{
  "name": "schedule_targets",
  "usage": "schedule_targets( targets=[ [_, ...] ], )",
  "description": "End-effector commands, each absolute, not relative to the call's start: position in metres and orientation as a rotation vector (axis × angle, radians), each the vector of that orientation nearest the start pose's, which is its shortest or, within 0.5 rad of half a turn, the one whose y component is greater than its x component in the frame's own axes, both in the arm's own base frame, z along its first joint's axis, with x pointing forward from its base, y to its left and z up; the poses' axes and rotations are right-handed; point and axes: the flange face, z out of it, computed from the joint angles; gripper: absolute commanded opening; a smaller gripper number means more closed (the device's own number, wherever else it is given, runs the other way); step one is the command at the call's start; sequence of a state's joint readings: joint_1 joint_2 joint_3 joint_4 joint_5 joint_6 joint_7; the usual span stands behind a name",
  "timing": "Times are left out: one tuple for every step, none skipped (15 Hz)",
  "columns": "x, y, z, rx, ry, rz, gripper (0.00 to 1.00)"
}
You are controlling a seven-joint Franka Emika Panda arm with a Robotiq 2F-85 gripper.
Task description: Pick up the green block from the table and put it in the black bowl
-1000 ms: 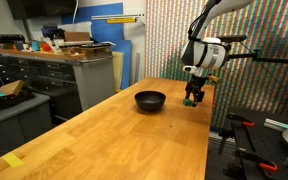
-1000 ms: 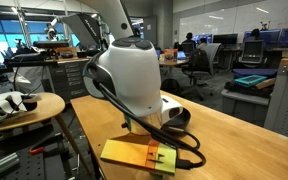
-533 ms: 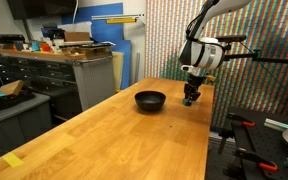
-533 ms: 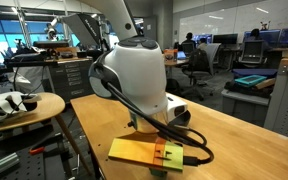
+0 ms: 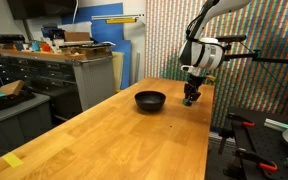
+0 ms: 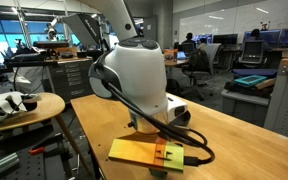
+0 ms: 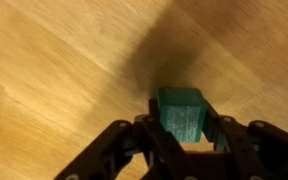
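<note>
Green and small, the block (image 7: pixel 181 113) sits between the two black fingers (image 7: pixel 147 135) of the gripper (image 7: pixel 182 128). The wrist view shows this clearly: the fingers press on it from both sides, so the gripper is closed on the block. Under it is the light-brown wood of the table (image 7: pixel 54 70), and a dark shadow falls on the wood beside the block. Whether the block touches the wood or hangs a little above it, I cannot tell from this view.

In an exterior view the gripper (image 5: pixel 191 99) points straight down, very low over the table (image 5: pixel 114 140) and near its far edge. The block itself is small but visible there. The bowl (image 5: pixel 150 100), black and glossy, stands on the table just beside the gripper, apart from it.

In an exterior view the white arm (image 6: pixel 134 75) fills the middle and hides the gripper. A grey workbench (image 5: pixel 54 70) with drawers stands behind the table.
</note>
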State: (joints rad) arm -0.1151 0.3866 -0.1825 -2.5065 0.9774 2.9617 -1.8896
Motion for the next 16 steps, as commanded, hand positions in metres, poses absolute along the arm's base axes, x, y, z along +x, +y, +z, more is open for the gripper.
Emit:
schedule_targets(
  targets=[
    [0.400,-0.189,0.149,-2.994,-1.030,-0.248,0.17],
    [0.402,-0.188,0.150,-2.998,-1.025,-0.239,0.17],
    [0.405,-0.188,0.152,-3.002,-1.022,-0.230,0.17],
    [0.408,-0.187,0.154,-3.008,-1.013,-0.219,0.17],
    [0.413,-0.185,0.157,-3.016,-1.008,-0.212,0.17],
    [0.418,-0.181,0.160,-3.023,-0.998,-0.203,0.17],
    [0.423,-0.179,0.163,-3.032,-0.992,-0.194,0.17],
    [0.430,-0.174,0.166,-3.032,-0.990,-0.180,0.17],
    [0.436,-0.169,0.171,-3.036,-0.973,-0.170,0.17],
    [0.442,-0.165,0.176,-3.040,-0.966,-0.163,0.17],
    [0.450,-0.161,0.183,-3.044,-0.955,-0.158,0.17],
    [0.459,-0.156,0.191,-3.049,-0.945,-0.155,0.17],
    [0.469,-0.150,0.201,-3.059,-0.930,-0.159,0.17],
    [0.479,-0.146,0.211,-3.066,-0.917,-0.158,0.17],
    [0.492,-0.144,0.224,-3.077,-0.907,-0.167,0.17],
    [0.503,-0.140,0.236,-3.083,-0.899,-0.170,0.17]
  ],
)
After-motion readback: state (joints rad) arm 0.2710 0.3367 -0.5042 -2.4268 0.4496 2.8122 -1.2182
